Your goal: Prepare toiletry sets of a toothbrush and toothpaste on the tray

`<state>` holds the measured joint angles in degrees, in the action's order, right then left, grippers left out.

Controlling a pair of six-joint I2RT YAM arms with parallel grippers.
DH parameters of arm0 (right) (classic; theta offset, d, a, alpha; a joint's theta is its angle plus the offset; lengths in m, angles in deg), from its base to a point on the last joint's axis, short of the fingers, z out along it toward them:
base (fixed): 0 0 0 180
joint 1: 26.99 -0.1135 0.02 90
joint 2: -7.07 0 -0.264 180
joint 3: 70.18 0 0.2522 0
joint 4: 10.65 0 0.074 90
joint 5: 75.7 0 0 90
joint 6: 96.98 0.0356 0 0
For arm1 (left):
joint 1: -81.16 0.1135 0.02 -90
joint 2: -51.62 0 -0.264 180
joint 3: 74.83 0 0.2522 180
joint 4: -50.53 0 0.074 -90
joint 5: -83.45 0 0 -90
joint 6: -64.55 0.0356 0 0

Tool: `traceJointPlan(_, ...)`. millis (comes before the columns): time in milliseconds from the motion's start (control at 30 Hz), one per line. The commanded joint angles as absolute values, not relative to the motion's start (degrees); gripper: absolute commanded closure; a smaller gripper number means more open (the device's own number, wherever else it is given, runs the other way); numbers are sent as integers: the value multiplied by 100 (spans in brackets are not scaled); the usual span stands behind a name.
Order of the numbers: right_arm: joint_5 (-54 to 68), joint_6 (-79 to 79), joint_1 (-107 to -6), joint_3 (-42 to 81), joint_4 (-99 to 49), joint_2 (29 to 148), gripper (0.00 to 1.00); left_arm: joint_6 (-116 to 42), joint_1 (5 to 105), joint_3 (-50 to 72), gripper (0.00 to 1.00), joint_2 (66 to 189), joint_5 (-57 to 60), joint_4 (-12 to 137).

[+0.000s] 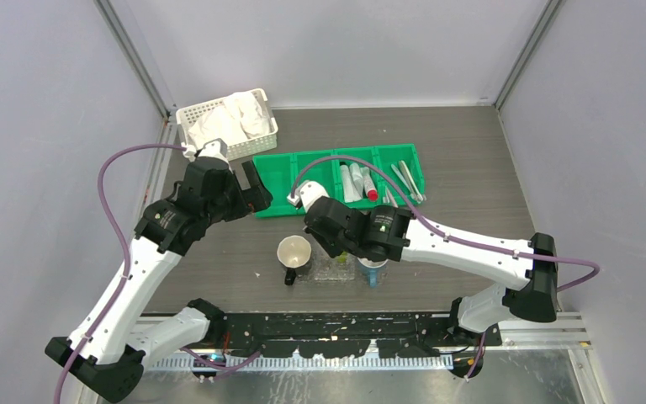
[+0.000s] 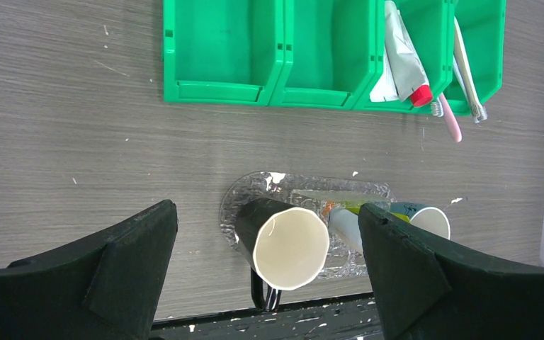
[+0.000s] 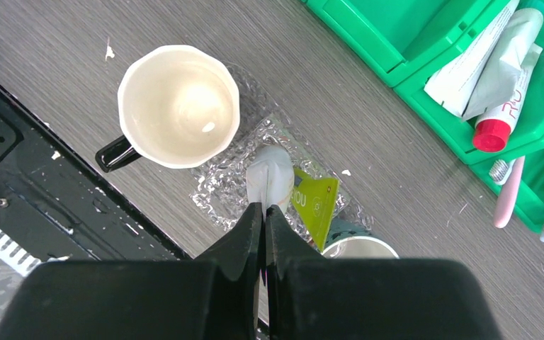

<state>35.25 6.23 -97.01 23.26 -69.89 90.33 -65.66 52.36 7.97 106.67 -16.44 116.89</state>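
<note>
Right wrist: R pincer (image 3: 264, 212) clenched on white tube (image 3: 270, 173), over tray (image 3: 216, 190); L pincer (image 2: 267, 216) released.

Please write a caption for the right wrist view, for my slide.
Closed right gripper over the clear tray, where a yellow-green toothpaste tube lies beside a cream-lined black mug; green bin at upper right.

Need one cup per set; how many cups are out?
2. A black mug with a white inside at the clear tray's left end, and a teal cup at its right end. The right arm could hide more.
</note>
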Motion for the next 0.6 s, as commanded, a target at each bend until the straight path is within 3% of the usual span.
traceJointPlan(0,3686,620,-9646,2217,-6528,8835,99,-6544,5251,784,0,10567,-1693,11545)
traceJointPlan(567,3685,861,-9579,1644,-5977,8691,99,-6544,5251,790,0,10594,-1684,11536)
